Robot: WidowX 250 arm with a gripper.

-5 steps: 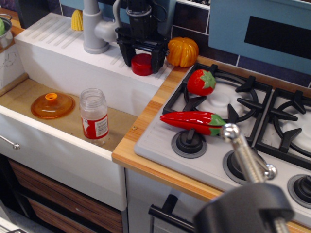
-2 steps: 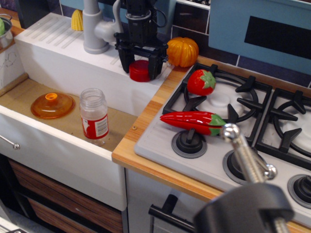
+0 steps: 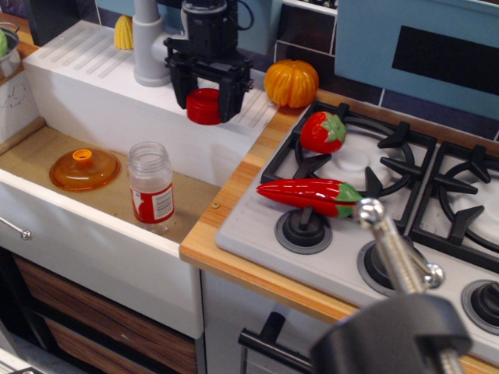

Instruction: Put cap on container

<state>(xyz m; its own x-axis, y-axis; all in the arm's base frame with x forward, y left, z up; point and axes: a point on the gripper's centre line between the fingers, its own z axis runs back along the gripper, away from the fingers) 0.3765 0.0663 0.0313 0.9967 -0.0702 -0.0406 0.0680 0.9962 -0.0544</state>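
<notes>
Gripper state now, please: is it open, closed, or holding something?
Gripper: closed on the red cap, carrying it above the ledge behind the sink.

Bright, even light from above; sharp mid-scene, blurred foreground.
Glare streaks the glossy red toy chili pepper [image 3: 310,195] on the stove; below and right of it a chrome rod on a black knob [image 3: 394,315] sits out of focus. Shadows are soft and short.

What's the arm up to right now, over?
Gripper shut on cap, over the ledge. Jar open, upright in sink. Orange lid beside it, not blocking.
</notes>
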